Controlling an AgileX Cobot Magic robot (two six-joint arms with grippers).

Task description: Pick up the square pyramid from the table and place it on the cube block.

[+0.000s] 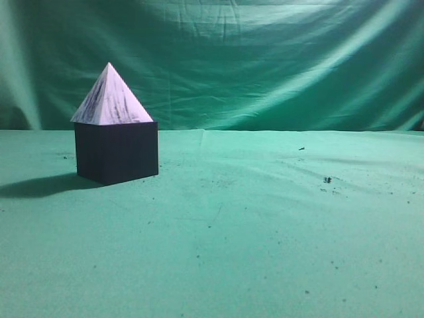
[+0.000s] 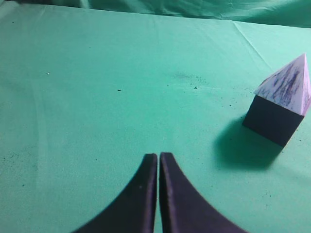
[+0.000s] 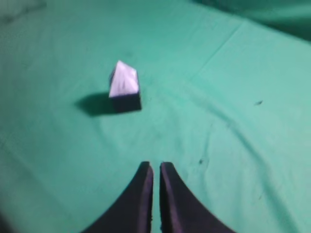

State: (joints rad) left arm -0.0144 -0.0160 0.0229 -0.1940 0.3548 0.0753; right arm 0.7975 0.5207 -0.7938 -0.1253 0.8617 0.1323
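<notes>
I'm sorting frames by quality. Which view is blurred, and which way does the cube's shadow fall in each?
Exterior view: sharp, cube casts its shadow left. Left wrist view: sharp, shadow falls left of the cube, toward the camera. Right wrist view: soft all over, pyramid smeared, shadow left.

I saw a creased green backdrop hanging at twelve o'clock, dark crumbs scattered toward three (tiny specks).
</notes>
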